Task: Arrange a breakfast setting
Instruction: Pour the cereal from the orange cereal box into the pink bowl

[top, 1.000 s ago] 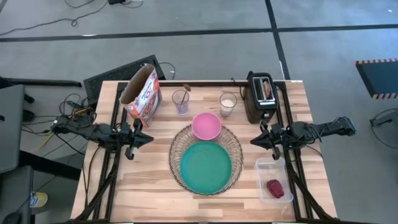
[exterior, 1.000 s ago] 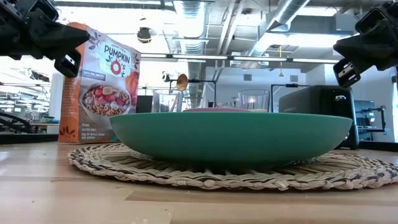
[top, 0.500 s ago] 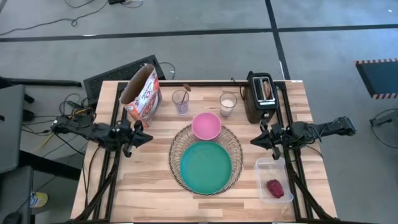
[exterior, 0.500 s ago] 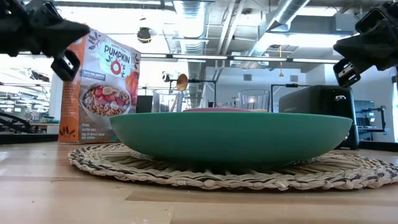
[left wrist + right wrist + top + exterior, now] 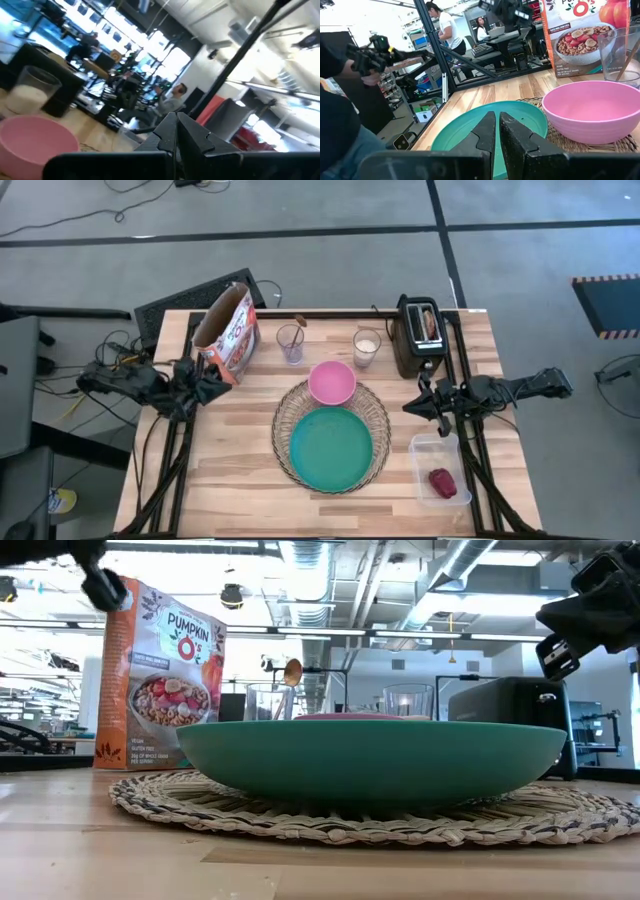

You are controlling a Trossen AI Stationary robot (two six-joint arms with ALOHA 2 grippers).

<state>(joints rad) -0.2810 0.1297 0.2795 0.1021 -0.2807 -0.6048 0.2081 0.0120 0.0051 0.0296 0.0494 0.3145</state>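
Observation:
The teal plate (image 5: 330, 445) sits on the round wicker charger (image 5: 283, 408) at the table's middle. The pink bowl (image 5: 332, 382) rests on the charger's far rim. The small spoon (image 5: 297, 326) stands in a clear glass (image 5: 290, 344). The tan bagel (image 5: 430, 326) sits down inside the black toaster (image 5: 416, 348). The dark red fruit (image 5: 442, 483) lies in the clear tub (image 5: 424, 448) at the near right. My left gripper (image 5: 216, 385) is shut and empty, in the air beside the cereal box. My right gripper (image 5: 409, 408) is shut and empty, hovering right of the charger.
An open cereal box (image 5: 228, 330) stands at the far left, close to my left gripper. A glass of milk (image 5: 366, 347) stands left of the toaster. People show in the room beyond the table (image 5: 445, 30). Bare wood lies at the near left (image 5: 220, 470).
My left gripper has risen and drawn back toward the table's far left, toward the cereal box, tipping its fingers upward. It has stayed shut.

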